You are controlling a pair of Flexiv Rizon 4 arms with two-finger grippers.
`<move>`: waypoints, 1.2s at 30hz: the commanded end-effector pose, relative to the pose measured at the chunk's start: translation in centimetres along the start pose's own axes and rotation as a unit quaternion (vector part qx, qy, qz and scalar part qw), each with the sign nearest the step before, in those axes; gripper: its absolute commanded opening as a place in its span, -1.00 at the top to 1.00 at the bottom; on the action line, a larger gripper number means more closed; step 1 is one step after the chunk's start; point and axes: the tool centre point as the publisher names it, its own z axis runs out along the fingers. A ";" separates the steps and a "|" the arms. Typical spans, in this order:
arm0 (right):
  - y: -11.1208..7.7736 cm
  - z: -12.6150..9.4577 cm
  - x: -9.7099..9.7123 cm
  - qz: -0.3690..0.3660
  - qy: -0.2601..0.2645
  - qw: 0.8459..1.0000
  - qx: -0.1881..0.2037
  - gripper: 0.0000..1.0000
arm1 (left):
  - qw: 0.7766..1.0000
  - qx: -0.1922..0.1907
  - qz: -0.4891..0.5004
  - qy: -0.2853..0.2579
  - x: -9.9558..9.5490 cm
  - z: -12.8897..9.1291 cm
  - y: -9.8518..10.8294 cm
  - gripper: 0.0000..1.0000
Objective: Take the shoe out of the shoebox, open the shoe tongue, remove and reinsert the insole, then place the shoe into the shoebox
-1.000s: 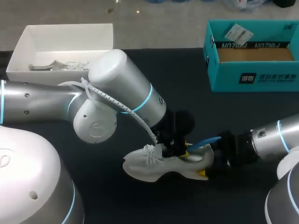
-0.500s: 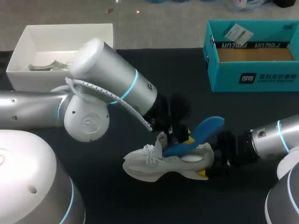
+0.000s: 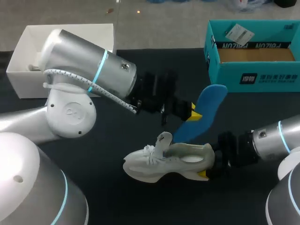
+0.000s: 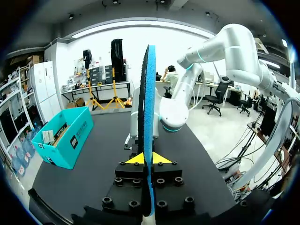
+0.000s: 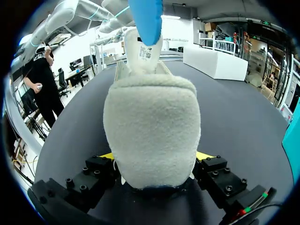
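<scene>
A pale grey shoe (image 3: 159,165) lies on the black table, toe to the left, tongue turned up. My right gripper (image 3: 209,165) is shut on its heel; in the right wrist view the heel (image 5: 152,126) fills the space between the yellow tips of that gripper (image 5: 154,157). My left gripper (image 3: 192,111) is shut on a blue insole (image 3: 202,111), held tilted above the shoe with its lower end near the shoe's opening. In the left wrist view the insole (image 4: 149,93) stands edge-on in the left gripper (image 4: 149,158).
A teal shoebox (image 3: 253,77) (image 4: 65,140) stands open at the back right, also seen beside the left gripper. A white box (image 3: 61,33) with some paper in it sits at the back left, partly behind my left arm.
My left gripper has pulled the blue insole up out of the shoe. The right gripper and the shoe have stayed put.
</scene>
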 end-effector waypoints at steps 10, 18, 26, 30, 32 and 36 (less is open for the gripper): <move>0.1 -0.1 0.1 0.000 -0.001 1.000 0.001 1.00 | 0.990 0.087 0.066 0.091 0.3 -3.5 -5.8 1.00; 0.1 -0.1 0.1 0.000 -0.001 1.000 0.001 1.00 | 0.990 0.087 0.066 0.091 0.3 -3.5 -5.8 1.00; 0.1 -0.1 0.1 0.000 -0.001 1.000 0.001 1.00 | 0.986 0.151 -0.050 0.047 2.3 -4.8 -7.4 1.00; 0.1 -0.1 0.1 0.000 -0.001 1.000 0.001 1.00 | 0.978 0.177 -0.107 0.038 4.2 -5.9 -8.4 1.00; 0.1 -0.1 0.1 0.000 -0.001 1.000 0.001 1.00 | 0.972 0.186 -0.137 0.042 5.5 -6.0 -9.0 1.00; 0.1 -0.1 0.1 0.000 -0.001 1.000 0.001 1.00 | 0.963 0.197 -0.175 0.059 7.6 -6.4 -10.0 1.00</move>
